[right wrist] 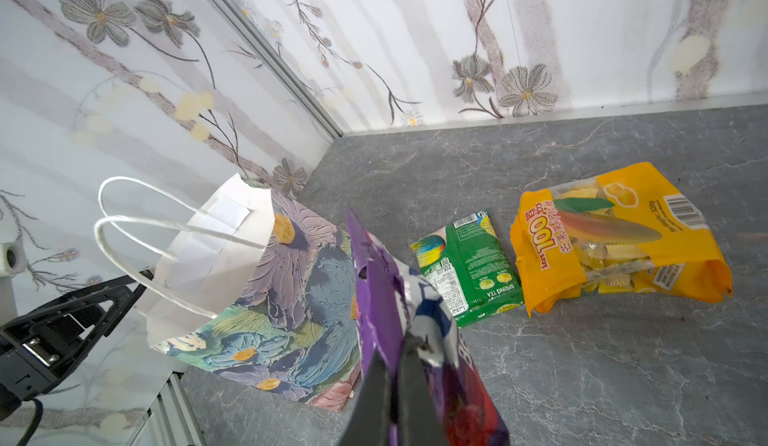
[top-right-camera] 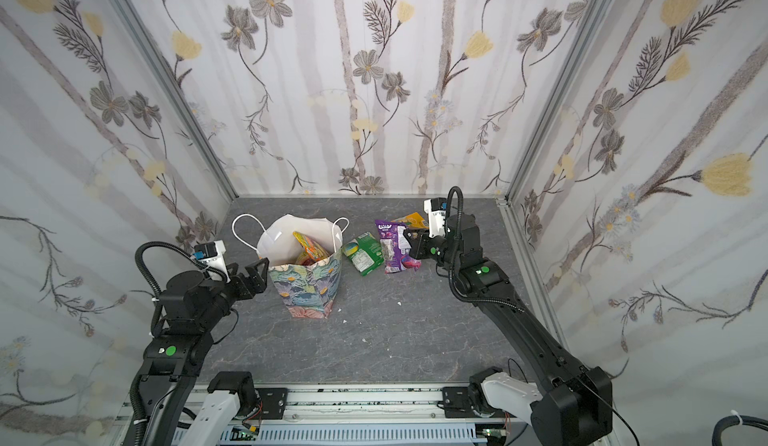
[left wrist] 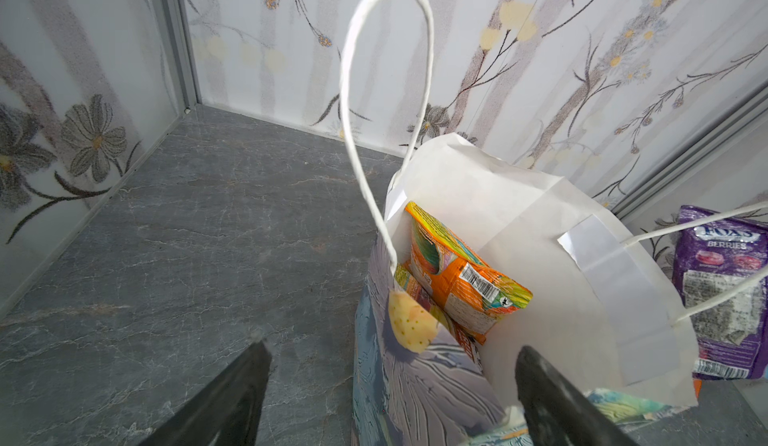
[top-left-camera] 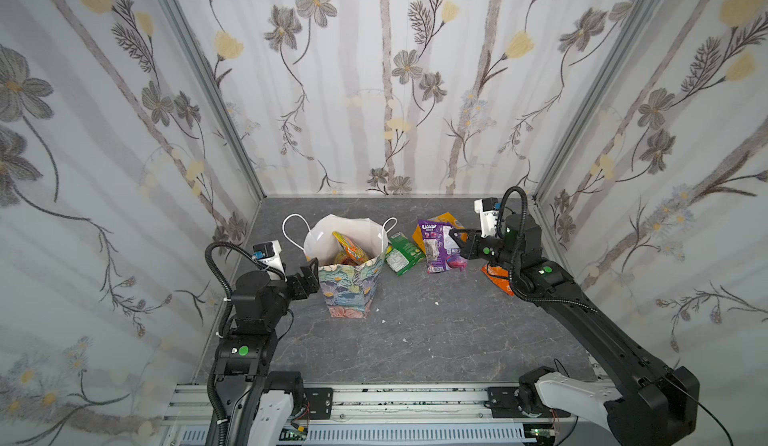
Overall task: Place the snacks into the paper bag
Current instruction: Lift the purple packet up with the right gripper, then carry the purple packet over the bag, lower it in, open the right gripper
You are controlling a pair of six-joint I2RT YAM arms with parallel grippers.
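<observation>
Purple packet (top-left-camera: 434, 250): was pinched by its edge in the clenched right end effector (top-left-camera: 456, 239), just beside the paper bag (top-left-camera: 353, 288).
Left end effector (top-left-camera: 311, 272): was held spread at the bag's rim.
Risk: the bag could be toppled if a handle (top-left-camera: 390, 224) were snagged.

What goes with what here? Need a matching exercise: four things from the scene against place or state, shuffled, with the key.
Things
1. purple packet
2. green packet
3. orange multicoloured packet
4. left gripper

Place or state
A. jaws open, at the rim of the paper bag
B. lying flat on the table
C. inside the paper bag
D. pinched in the shut right gripper

Pairs: 1-D, 2-B, 3-C, 4-A
</observation>
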